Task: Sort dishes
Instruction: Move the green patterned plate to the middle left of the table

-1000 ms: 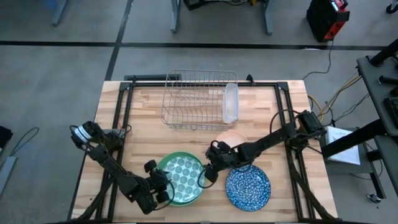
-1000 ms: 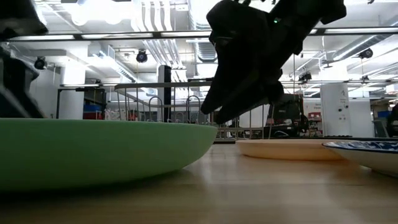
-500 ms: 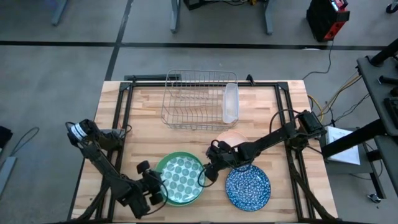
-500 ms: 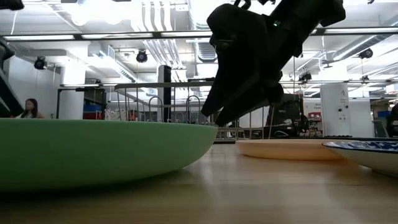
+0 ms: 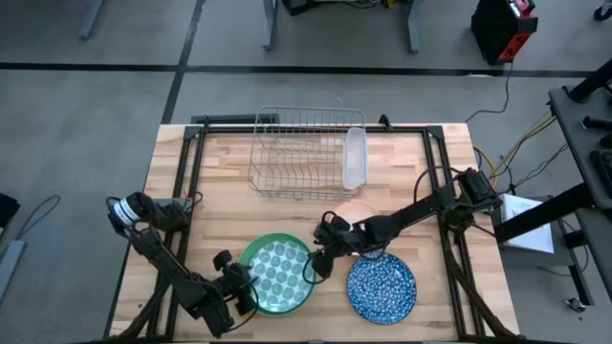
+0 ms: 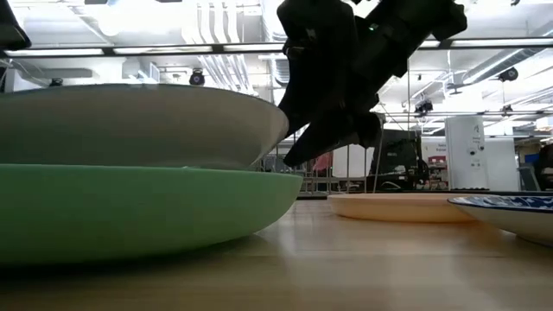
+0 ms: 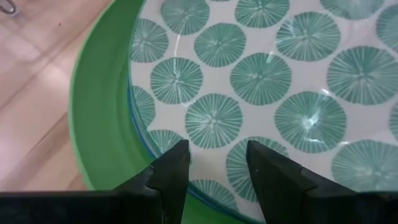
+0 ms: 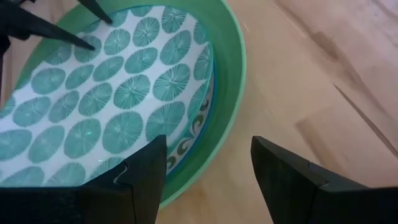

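The green plate (image 5: 245, 260) lies near the table's front, with the white green-dotted plate (image 5: 277, 275) in it. A patterned plate's edge (image 8: 189, 134) shows beneath the dotted one. In the low view the dotted plate (image 6: 130, 125) stands above the green plate's rim (image 6: 130, 216). My left gripper (image 7: 217, 165) is open at the dotted plate's near-left rim. My right gripper (image 8: 208, 162) hangs open over the green plate's right rim, touching nothing. The peach plate (image 5: 356, 210) and blue speckled plate (image 5: 381, 289) lie to the right. My left gripper has both fingertips (image 7: 177, 158) over the dotted plate's upper face, just inside its near-left rim (image 7: 146, 146). It comes slanting down from the near left. Whether the tips press on the plate I cannot tell. The plate's right edge (image 8: 208, 87) stands raised off the plate beneath.
A silver wire rack (image 5: 301, 153) stands at the table's far middle, with a clear plastic tray (image 5: 355, 158) upright in its right end. Bare wood lies between the rack and the plates and along the left side.
My left gripper drew back toward the table's left edge, then returned to the dotted plate's near-left rim. The dotted plate, hidden below the green rim in the low view before, now stands above it. My right gripper has edged toward the green plate.
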